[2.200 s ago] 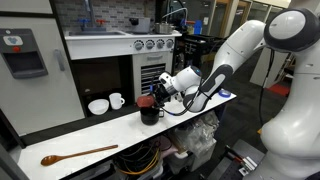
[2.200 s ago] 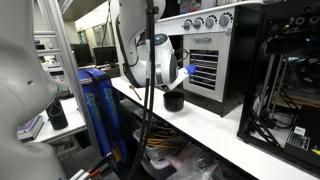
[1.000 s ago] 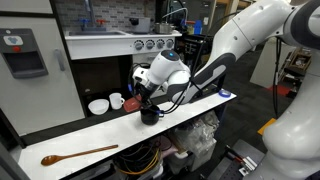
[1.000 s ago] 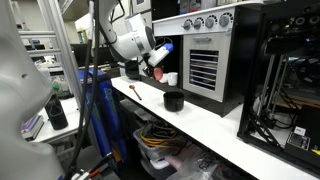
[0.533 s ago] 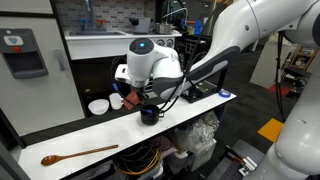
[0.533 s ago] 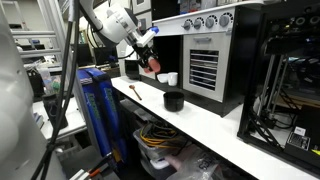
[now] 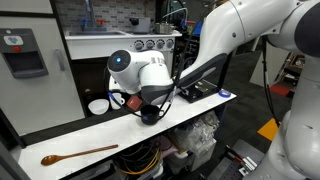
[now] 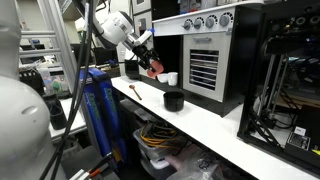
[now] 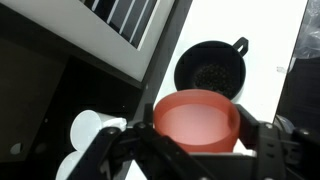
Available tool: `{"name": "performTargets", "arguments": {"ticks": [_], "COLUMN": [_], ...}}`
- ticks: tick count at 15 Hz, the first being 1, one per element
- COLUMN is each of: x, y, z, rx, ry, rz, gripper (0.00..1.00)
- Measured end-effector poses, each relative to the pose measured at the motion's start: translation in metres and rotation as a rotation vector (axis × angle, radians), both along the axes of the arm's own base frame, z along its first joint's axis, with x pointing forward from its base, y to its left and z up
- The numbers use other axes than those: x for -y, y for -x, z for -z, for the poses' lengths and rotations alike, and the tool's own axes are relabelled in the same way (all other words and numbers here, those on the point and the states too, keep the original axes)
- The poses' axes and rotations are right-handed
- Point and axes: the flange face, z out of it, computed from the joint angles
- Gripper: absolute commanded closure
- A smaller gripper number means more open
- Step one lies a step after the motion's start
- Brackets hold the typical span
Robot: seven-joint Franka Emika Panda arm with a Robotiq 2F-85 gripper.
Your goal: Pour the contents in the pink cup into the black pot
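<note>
Since a moment earlier the arm had swung the small reddish-pink plastic cup [image 9: 197, 120] up and left, clear of the low round black pot [image 9: 210, 68] on the white tabletop [image 9: 268, 35], the pincer [image 9: 195, 145] clamping its sides so its mouth stayed free.

White bench [image 7: 70, 135], plain pink cup [image 9: 197, 122] of a reddish tone, black pot [image 9: 210, 68], white bowl [image 7: 98, 106], brown wooden spoon [image 7: 78, 154]. The robot arm [image 7: 240, 35] is glossy white; a panel [image 8: 100, 100] shows bright blue.
</note>
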Motion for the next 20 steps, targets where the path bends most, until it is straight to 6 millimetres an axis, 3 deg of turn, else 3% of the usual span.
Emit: {"name": "performTargets", "arguments": {"ticks": [8, 20], "x": [-0.019, -0.069], "y": [-0.023, -0.039], "z": [0.04, 0.104], "rx": [-0.048, -0.114], "ry": [0.102, 0.276], "rz": [0.023, -0.036], "gripper": [0.49, 0.49]}}
